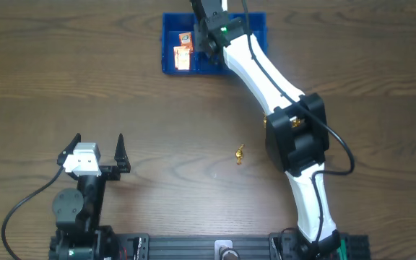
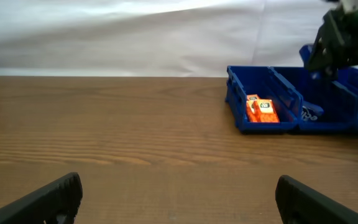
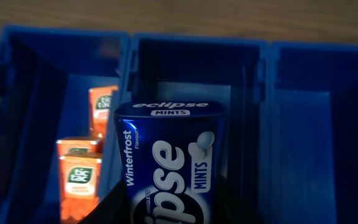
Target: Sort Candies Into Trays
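R gripper (image 1: 209, 40) was over the tray (image 1: 167, 36) at the far side of the table (image 1: 49, 87). Its jaws were clamped on a mint tin (image 3: 169, 162), held upright above the mid compartment. The compartment beside it, at the tray's left end, held orange boxes (image 1: 183, 54). A gold candy (image 1: 239, 152) lay on the table, well apart from the tray. L gripper (image 1: 97, 144) hung near its base, jaws apart, w/ nothing between them.

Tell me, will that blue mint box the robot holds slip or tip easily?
The mint box looks stiff and glossy, so it probably keeps its shape but might slide in a loose grip. It is taller than wide, so stood upright in the blue tray it could topple.
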Available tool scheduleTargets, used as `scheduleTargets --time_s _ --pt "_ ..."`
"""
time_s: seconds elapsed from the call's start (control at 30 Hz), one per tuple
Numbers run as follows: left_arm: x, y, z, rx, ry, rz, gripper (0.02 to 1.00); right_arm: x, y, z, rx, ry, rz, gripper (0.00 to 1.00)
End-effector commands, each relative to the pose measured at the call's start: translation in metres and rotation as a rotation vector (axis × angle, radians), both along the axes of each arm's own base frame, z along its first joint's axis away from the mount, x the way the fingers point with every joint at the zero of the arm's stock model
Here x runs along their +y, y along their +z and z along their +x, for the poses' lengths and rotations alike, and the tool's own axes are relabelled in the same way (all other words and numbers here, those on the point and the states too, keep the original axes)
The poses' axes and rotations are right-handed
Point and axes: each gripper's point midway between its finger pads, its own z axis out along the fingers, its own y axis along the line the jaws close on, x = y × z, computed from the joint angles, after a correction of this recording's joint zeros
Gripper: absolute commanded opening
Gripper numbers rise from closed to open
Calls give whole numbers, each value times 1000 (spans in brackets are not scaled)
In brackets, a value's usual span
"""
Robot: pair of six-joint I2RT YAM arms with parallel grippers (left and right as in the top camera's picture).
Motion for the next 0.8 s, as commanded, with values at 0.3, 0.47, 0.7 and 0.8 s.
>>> scheduleTargets --time_s 0.3,0.47,0.7,0.8 --pt "-3 -17 0 38 -17 0 998 -2 13 10 -36 -17 25 715" --pt "-3 -17 0 38 -17 1 998 -20 67 -20 -62 -55 -59 879" --pt "-3 -17 0 38 -17 1 998 -31 141 -117 15 16 -103 1000" --pt "-3 -17 0 38 -17 1 998 -42 142 -154 52 -10 -82 1000"
